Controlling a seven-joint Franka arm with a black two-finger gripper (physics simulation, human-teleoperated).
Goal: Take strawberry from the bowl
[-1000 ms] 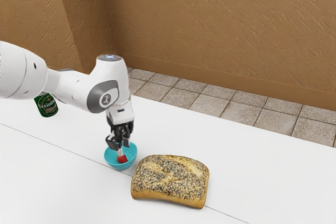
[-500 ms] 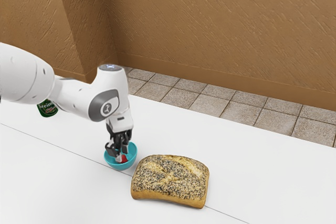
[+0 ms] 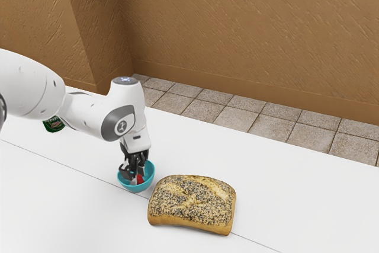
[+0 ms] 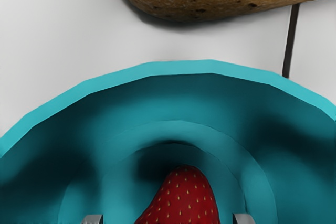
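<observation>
The end effector [image 3: 137,178] pointed nearly straight down, its fingertips inside the bowl [image 3: 149,178] and spread, with a gap on either side of the strawberry [image 4: 181,200]; it gripped nothing. The strawberry lay on the bowl's bottom between the fingers, and the teal wall and rim curved around them. Above, the white arm [image 3: 86,108] came in from the exterior view's left and bent down at the wrist. A strip of white table [image 3: 266,188] separated the rim from the seeded loaf [image 3: 192,202]. Beyond the table's far edge lay the tiled floor [image 3: 266,122], then the brown wall [image 3: 254,28].
</observation>
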